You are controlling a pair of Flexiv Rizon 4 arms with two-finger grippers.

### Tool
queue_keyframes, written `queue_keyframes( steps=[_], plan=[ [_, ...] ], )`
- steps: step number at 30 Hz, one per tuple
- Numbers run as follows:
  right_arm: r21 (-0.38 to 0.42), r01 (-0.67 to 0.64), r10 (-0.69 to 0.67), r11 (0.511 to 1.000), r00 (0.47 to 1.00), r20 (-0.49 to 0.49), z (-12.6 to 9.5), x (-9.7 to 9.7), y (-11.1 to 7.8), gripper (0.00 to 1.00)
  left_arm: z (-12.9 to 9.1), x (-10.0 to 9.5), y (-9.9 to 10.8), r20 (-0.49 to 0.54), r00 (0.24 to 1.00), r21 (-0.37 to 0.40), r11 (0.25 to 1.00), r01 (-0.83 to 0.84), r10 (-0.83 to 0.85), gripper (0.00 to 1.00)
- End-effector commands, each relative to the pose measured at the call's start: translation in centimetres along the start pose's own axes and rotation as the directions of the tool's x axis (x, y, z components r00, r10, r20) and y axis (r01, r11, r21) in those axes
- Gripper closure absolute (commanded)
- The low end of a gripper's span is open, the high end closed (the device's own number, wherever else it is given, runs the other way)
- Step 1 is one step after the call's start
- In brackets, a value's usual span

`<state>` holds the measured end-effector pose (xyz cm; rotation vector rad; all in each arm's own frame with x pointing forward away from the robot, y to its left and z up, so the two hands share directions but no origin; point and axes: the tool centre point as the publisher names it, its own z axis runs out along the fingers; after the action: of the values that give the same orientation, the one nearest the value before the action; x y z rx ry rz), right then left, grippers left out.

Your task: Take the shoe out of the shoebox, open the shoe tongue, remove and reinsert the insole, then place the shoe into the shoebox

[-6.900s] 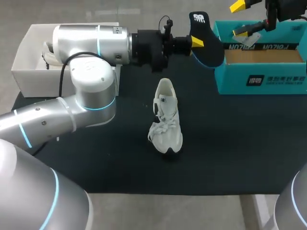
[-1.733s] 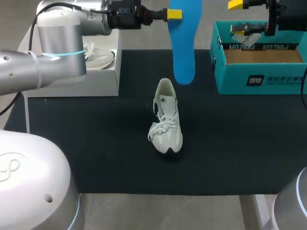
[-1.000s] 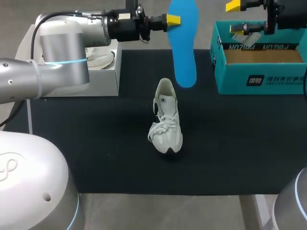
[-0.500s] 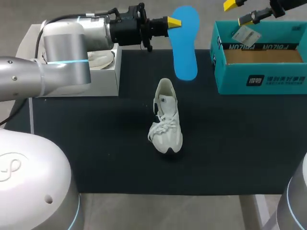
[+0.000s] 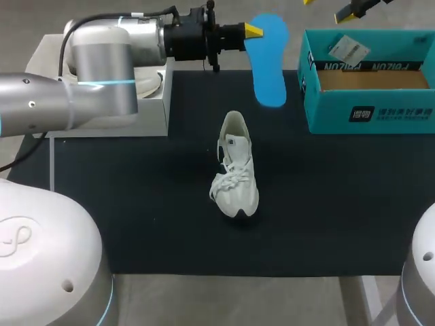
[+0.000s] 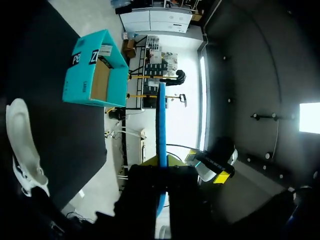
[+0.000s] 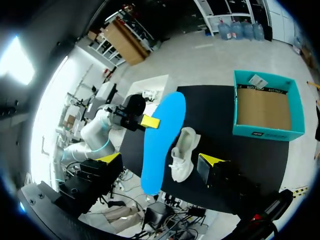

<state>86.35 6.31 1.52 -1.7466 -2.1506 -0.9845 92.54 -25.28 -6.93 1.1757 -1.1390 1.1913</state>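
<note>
A white shoe (image 5: 234, 166) lies mid-mat with its toe toward the front, also seen in the left wrist view (image 6: 22, 145) and the right wrist view (image 7: 182, 160). Its blue insole (image 5: 269, 62) hangs in the air behind the shoe, pinched at one edge by my left gripper (image 5: 253, 30), which is shut on it. The insole shows edge-on (image 6: 161, 125) in the left wrist view, rising from between the left gripper's (image 6: 161, 167) fingers. The teal shoebox (image 5: 370, 115) stands open at the back right. My right gripper (image 5: 333, 7) is high above the box, open and empty (image 7: 160, 161).
A white box (image 5: 153, 119) at the back left holds a second white shoe (image 5: 146, 80), mostly behind my left arm. A small white tag (image 5: 346, 49) lies on the teal box's back wall. The black mat (image 5: 340, 204) covers the table.
My left gripper has carried the insole to the right, closer to the teal box. My right gripper has risen toward the view's upper edge. The shoe has not moved.
</note>
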Motion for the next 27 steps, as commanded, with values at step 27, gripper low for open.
queue_keyframes(
  steps=[27],
  plan=[
    [0.11, -0.18, 0.092, 0.978, 0.834, 0.544, 3.8, 3.3, 0.9, 0.0, 1.2, -0.9, 0.9, 0.029, 0.999, 0.002, 0.999, 0.044, -0.044, 1.0]
  ],
)
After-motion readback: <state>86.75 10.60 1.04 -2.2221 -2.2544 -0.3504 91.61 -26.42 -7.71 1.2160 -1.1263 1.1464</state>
